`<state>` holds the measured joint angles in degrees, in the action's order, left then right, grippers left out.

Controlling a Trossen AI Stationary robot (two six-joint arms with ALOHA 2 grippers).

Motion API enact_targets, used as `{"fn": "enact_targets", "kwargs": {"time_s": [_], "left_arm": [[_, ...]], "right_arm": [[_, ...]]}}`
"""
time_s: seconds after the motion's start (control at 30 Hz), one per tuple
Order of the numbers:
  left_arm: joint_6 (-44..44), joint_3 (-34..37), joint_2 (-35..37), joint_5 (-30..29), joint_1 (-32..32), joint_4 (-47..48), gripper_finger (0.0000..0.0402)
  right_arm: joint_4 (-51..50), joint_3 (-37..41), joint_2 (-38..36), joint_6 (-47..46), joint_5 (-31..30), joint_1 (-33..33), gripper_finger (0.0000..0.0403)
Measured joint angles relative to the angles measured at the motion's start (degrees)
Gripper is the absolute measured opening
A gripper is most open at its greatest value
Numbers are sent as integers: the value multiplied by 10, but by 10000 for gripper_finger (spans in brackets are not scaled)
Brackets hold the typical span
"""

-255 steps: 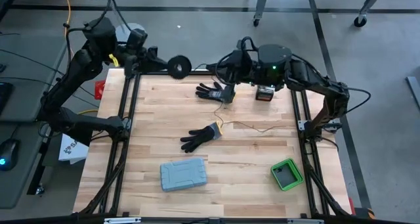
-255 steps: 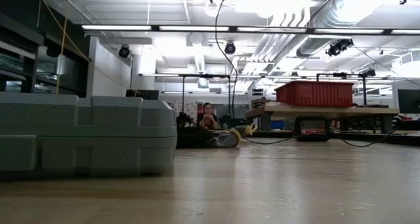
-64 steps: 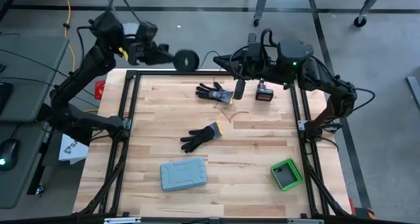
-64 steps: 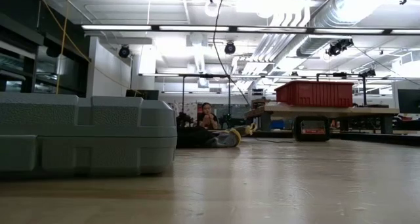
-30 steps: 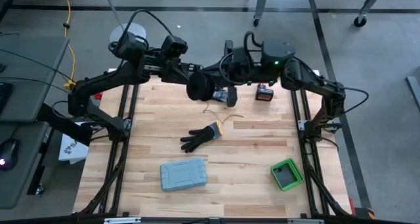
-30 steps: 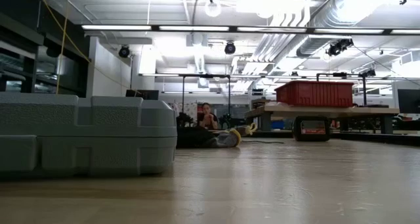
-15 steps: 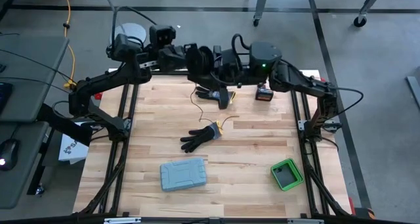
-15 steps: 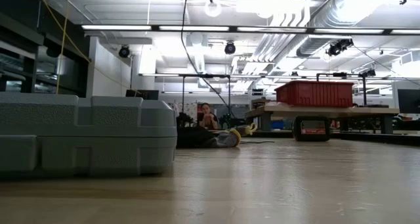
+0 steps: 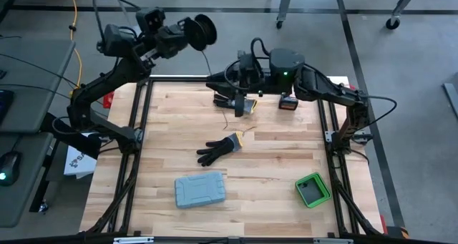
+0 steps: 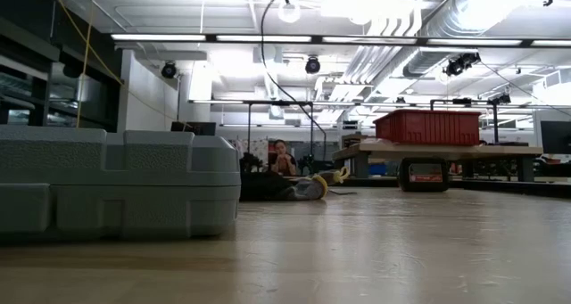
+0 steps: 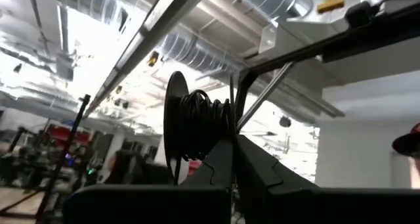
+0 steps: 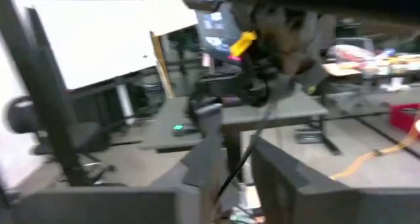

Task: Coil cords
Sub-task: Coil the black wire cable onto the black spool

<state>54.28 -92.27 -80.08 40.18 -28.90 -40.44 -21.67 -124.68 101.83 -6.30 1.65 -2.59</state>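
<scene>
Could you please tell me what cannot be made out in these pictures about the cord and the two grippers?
- Cord: high view, too thin to trace all the way from the spool down to the table.
- Right gripper: high view, fingers too small; right wrist view, blurred, so whether they pinch the cord is unclear.
- Left gripper: left wrist view, its fingers hide the spool's lower right part.
- Low view: the grey case blocks the left of the table; both grippers are out of frame.

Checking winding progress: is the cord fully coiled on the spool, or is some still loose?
Some is still loose. The spool in the left gripper holds dark windings, but a strand still trails down to the table.
</scene>
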Motion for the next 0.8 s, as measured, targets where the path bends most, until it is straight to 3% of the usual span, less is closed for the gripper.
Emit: {"fn": "enact_targets", "kwargs": {"time_s": [0.13, 0.23, 0.53, 0.7, 0.8], "left_arm": [[-21, 1, 1, 2, -9, 4, 0], [-25, 1, 3, -1, -12, 0, 0], [-51, 1, 9, -14, -16, -2, 0], [-55, 1, 9, -22, -18, 0, 0], [-55, 1, 11, -24, -18, -3, 0]], "right_arm": [[-9, -1, 1, 21, -69, 0, 150], [-13, -1, 9, 40, -99, 0, 178], [-47, -1, 21, 64, -110, -1, 186], [-55, -1, 30, 88, -158, -6, 186], [-46, -1, 35, 73, -142, -15, 186]]}}
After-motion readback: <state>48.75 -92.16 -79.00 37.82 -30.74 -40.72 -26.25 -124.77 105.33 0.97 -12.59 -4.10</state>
